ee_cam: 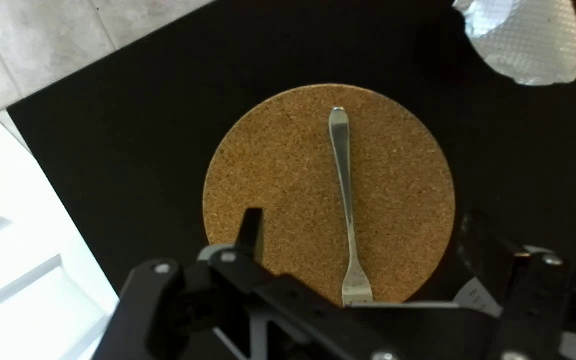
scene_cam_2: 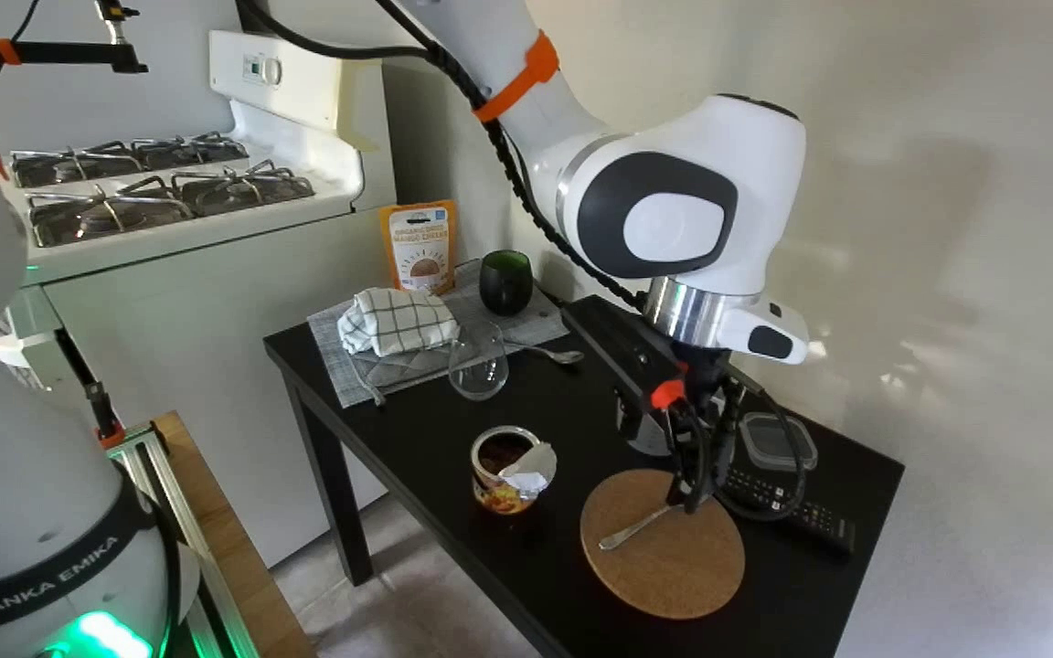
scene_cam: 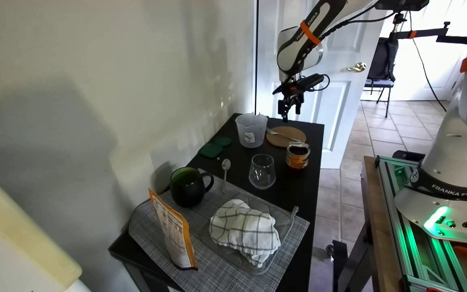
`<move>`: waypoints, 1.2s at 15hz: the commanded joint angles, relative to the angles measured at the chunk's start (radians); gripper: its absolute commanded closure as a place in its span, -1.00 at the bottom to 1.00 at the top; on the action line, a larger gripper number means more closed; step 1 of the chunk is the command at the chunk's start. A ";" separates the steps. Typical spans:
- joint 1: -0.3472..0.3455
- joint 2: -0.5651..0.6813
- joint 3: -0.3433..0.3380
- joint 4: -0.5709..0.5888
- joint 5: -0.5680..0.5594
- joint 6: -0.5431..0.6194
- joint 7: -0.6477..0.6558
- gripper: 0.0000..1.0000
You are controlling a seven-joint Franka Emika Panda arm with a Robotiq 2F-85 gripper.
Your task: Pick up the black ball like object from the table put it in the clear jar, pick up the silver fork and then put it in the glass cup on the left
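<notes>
The silver fork [scene_cam: 284,135] lies on a round cork mat [scene_cam: 273,141] at the table's end. It also shows in an exterior view [scene_cam_2: 633,530] and the wrist view [ee_cam: 344,170], tines toward the gripper. My gripper [scene_cam: 291,113] is above the mat, open and empty. In the wrist view its fingers [ee_cam: 365,232] stand apart on either side of the fork. The clear glass cup [scene_cam: 262,173] stands mid-table, also in an exterior view [scene_cam_2: 479,370]. The clear plastic jar [scene_cam: 251,132] stands beside the mat; the gripper partly hides it in an exterior view [scene_cam_2: 650,439]. No black ball shows.
An opened can [scene_cam: 298,157] with a bent lid stands by the mat. A spoon [scene_cam: 226,166], black mug [scene_cam: 188,188], checked towel [scene_cam: 243,229] and orange-white bag [scene_cam: 174,231] sit farther along. A remote [scene_cam_2: 801,516] and small container [scene_cam_2: 778,440] lie near the wall.
</notes>
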 commanded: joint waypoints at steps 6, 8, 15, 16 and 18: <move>-0.096 0.132 0.077 0.033 0.173 0.135 -0.148 -1.00; -0.073 0.119 0.057 0.021 0.135 0.139 -0.113 -1.00; -0.094 0.167 0.086 0.053 0.172 0.163 -0.144 -1.00; -0.097 0.179 0.092 0.060 0.179 0.175 -0.149 -1.00; -0.104 0.204 0.103 0.078 0.188 0.203 -0.153 -0.77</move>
